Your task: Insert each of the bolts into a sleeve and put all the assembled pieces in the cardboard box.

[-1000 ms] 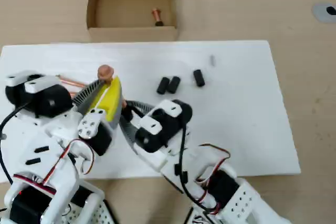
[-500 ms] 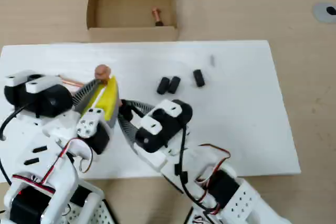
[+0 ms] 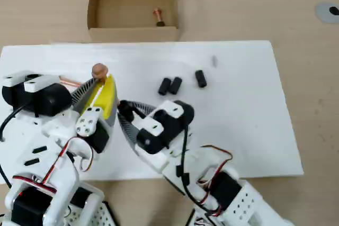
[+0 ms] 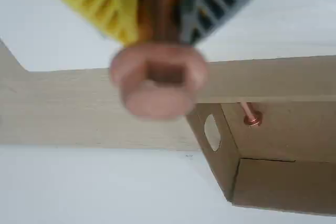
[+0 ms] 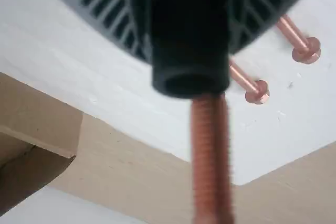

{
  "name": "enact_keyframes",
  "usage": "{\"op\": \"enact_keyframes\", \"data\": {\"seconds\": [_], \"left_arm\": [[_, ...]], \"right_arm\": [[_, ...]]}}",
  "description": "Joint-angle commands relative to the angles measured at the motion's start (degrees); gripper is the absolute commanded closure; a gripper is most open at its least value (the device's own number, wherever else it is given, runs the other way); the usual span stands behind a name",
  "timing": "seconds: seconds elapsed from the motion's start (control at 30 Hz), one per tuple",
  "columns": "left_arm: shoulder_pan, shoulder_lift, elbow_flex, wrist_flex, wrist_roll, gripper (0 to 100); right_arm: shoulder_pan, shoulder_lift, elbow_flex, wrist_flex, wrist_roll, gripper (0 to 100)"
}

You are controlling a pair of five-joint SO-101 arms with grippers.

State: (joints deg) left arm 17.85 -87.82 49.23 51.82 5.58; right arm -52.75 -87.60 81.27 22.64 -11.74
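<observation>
The left hand (image 3: pixel 104 79) pinches a copper bolt (image 3: pixel 99 70) near the white surface's (image 3: pixel 243 109) left edge. The bolt's head points toward the cardboard box (image 3: pixel 132 34), and its long axis runs back to the right hand (image 3: pixel 123 108). That hand pinches a black sleeve (image 5: pixel 190 40), whose mouth faces the bolt's threaded end.

A white rectangular board (image 3: pixel 249 109) lies on a light wooden tabletop (image 3: pixel 312 78); a grey round disc (image 3: pixel 327 11) sits on the wood, well apart.
</observation>
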Motion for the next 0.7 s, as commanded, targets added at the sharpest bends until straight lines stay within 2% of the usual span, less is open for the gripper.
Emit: {"op": "enact_keyframes", "data": {"seconds": [0.0, 0.3, 0.67], "left_arm": [[-0.7, -0.3, -0.4, -1.6, 1.8, 99], [2.8, -0.2, -0.3, -1.6, 2.2, 99], [3.1, 0.0, -0.3, -1.6, 3.3, 99]], "right_arm": [[-0.8, -1.6, -4.4, -1.5, 0.2, 98.9], [-0.8, -1.6, -4.4, -1.5, 0.2, 98.9], [-0.8, -1.6, -4.4, -1.5, 0.1, 98.9]]}}
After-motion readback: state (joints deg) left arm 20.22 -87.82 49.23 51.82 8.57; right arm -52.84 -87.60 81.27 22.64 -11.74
